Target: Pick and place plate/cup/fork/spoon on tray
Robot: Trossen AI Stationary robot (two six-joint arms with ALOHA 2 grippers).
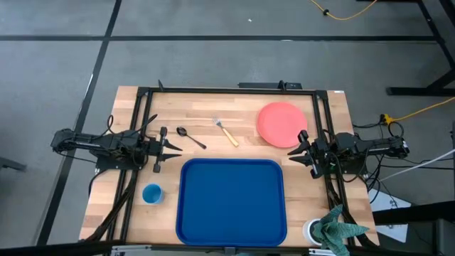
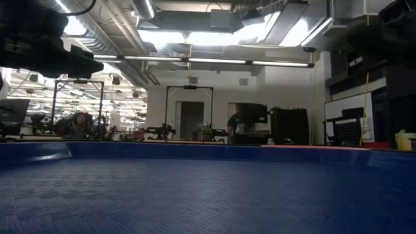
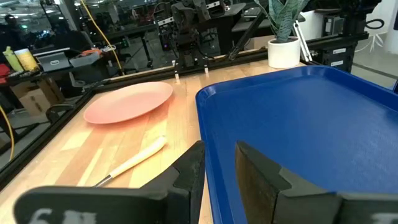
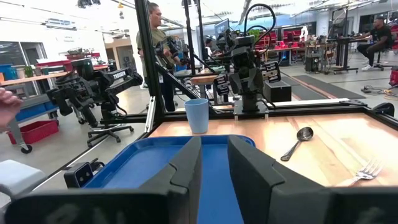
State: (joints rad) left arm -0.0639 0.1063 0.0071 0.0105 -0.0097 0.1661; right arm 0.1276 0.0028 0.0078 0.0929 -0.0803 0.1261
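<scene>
The dark-blue tray (image 1: 231,203) lies at the table's near middle. The salmon-pink plate (image 1: 282,123) lies flat beyond its far right corner. The tan-handled fork (image 1: 227,131) and the dark spoon (image 1: 190,137) lie on the wood beyond its far edge. The light-blue cup (image 1: 152,193) stands upright left of the tray. My left gripper (image 1: 173,147) hovers by the tray's far left corner, near the spoon, narrowly open and empty (image 3: 219,149). My right gripper (image 1: 293,151) hovers by the tray's far right corner, just near of the plate, narrowly open and empty (image 4: 214,140).
A white round container with something green in it (image 1: 330,227) stands at the near right corner. A black frame (image 1: 227,90) runs along the far edge and both sides of the table. People show in the room beyond (image 4: 155,25), and a hand (image 4: 6,102) shows at the picture's edge.
</scene>
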